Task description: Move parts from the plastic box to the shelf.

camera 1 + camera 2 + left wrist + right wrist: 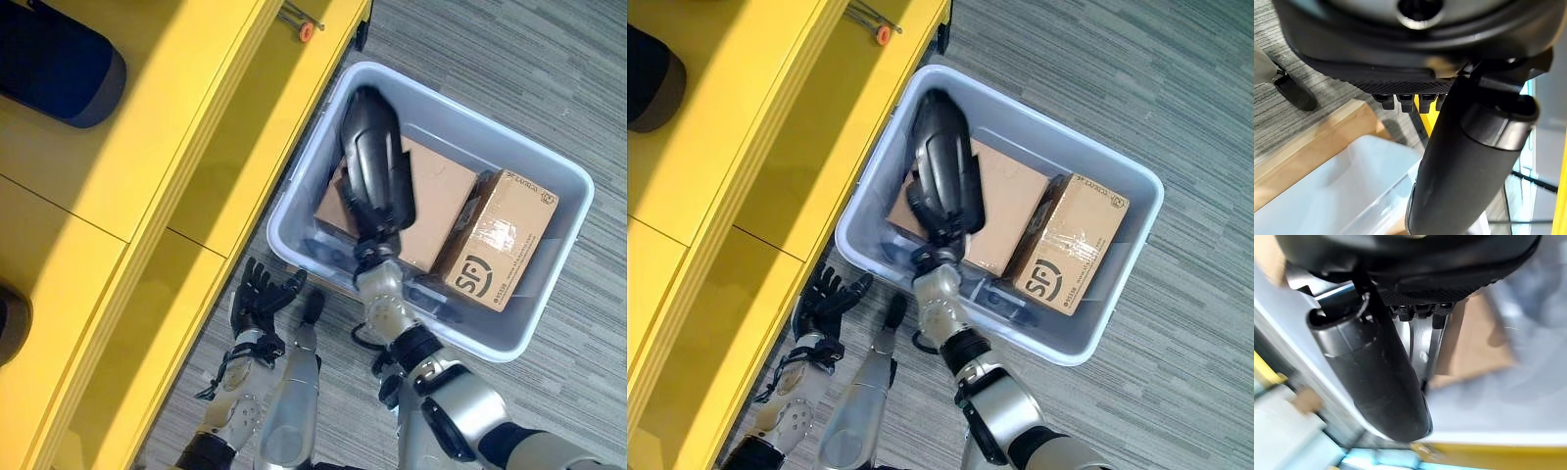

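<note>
I see my right hand [380, 257] lifting a long, glossy black part [372, 157], fingers hidden, above the grey plastic box [304, 171] holding cardboard boxes [495, 240]. Left hand [259, 299] open near the yellow shelf [147, 147].

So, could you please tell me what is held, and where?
The right hand grips the black part by its near end, over the plastic box; the left hand holds nothing.
</note>
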